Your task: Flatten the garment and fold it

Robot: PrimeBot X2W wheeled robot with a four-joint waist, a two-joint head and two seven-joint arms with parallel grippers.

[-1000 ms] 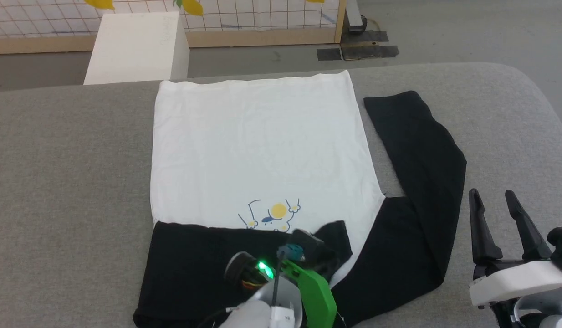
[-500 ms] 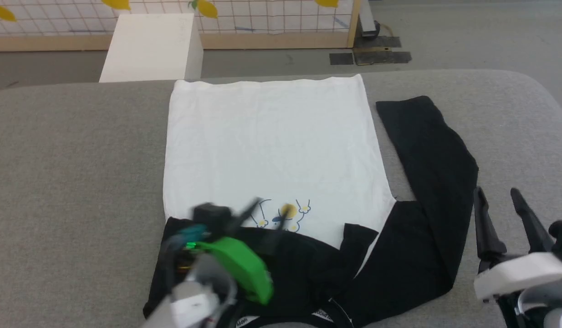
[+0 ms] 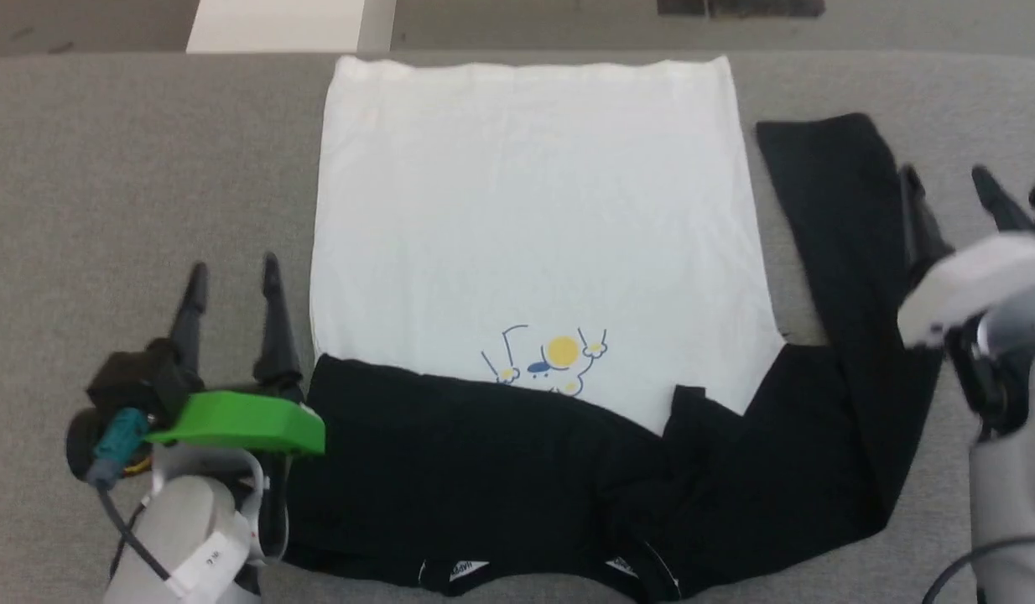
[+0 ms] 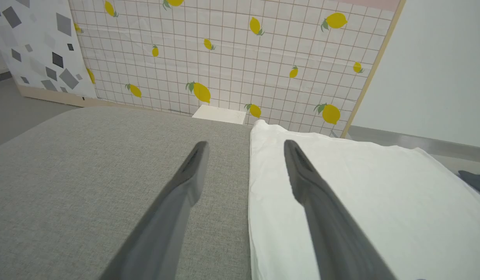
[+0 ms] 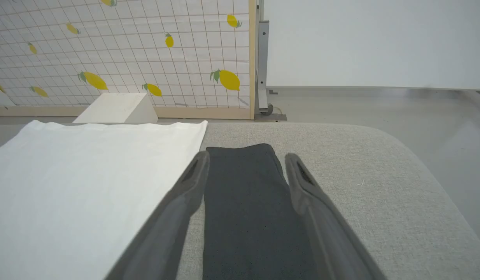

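Looking down, we see the garment (image 3: 526, 210) spread flat on the grey bench (image 3: 132, 168), collar toward us, one black sleeve folded across the chest. The other sleeve (image 3: 853, 252) runs lengthwise away from us along the right side, lined up under the right gripper (image 3: 945, 176), fingers spread and empty. The left gripper (image 3: 234, 267), spread too, sits beside the opposite edge, so the right arm looks the likelier to take it.
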